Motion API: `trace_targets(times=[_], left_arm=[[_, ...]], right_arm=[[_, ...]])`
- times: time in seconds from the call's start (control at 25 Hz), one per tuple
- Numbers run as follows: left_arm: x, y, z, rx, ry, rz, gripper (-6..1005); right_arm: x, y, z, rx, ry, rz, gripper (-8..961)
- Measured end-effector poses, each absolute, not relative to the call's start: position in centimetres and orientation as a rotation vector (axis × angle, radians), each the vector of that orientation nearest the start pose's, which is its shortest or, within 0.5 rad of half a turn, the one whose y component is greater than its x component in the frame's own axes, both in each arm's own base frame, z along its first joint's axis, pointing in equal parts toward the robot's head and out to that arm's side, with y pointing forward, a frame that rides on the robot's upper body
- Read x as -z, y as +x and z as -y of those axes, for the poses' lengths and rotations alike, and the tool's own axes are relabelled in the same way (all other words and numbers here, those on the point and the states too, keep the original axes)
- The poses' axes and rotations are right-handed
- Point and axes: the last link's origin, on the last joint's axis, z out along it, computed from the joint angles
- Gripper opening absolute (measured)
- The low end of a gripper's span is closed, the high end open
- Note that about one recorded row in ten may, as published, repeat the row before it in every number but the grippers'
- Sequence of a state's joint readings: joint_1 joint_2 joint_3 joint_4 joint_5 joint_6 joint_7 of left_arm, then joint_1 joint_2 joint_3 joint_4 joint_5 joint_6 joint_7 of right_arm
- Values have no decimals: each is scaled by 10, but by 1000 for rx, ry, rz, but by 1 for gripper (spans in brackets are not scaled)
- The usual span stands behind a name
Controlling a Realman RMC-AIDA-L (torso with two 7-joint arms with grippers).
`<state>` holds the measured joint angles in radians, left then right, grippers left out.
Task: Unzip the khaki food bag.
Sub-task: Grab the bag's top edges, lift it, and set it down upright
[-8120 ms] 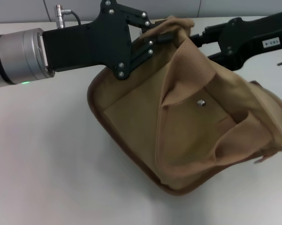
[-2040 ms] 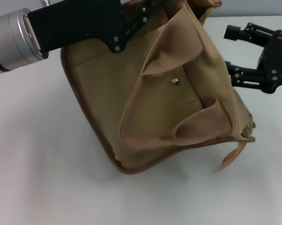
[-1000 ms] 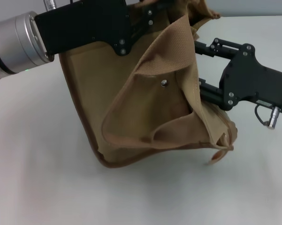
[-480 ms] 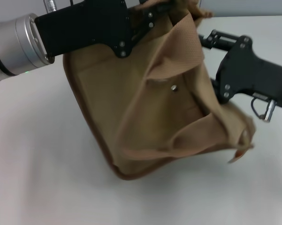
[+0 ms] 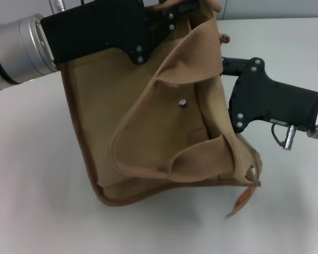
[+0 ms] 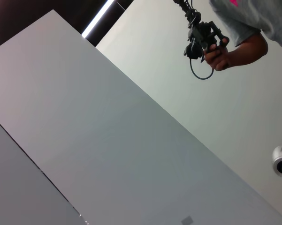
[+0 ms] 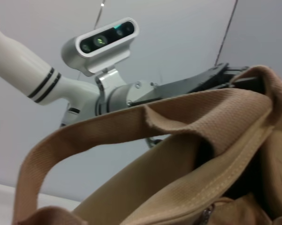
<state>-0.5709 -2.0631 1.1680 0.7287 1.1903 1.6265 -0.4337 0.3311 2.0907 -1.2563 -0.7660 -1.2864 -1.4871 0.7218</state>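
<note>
Above the table (image 5: 37,185), khaki food bag (image 5: 137,127) in left gripper (image 5: 182,11).

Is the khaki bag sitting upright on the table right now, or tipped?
Tipped. The khaki food bag hangs tilted from the left gripper gripping its top corner, front pocket facing the head camera; the right gripper reaches behind it.

khaki food bag (image 5: 148,127) between left gripper (image 5: 182,8), right gripper (image 5: 225,66)

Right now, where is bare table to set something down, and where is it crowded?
Free: the white table toward the robot's left of the khaki food bag, and the near strip below it. Crowded: the bag's top, where the left gripper grips it, and its right side, against the right gripper.
</note>
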Motion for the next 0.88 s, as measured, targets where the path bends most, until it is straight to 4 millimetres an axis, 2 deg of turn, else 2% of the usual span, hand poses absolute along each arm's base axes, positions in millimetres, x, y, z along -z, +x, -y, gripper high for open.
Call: trace_targets(times=[0.44, 0.88], left_arm=[[-17, -138, -342, 1102, -2198, -884, 85], [-17, -140, -341, 1103, -2196, -878, 86]], right_arm=[[19, 211, -295, -1017, -2431, 308, 451], [22, 210, -295, -1002, -2434, 318, 82]])
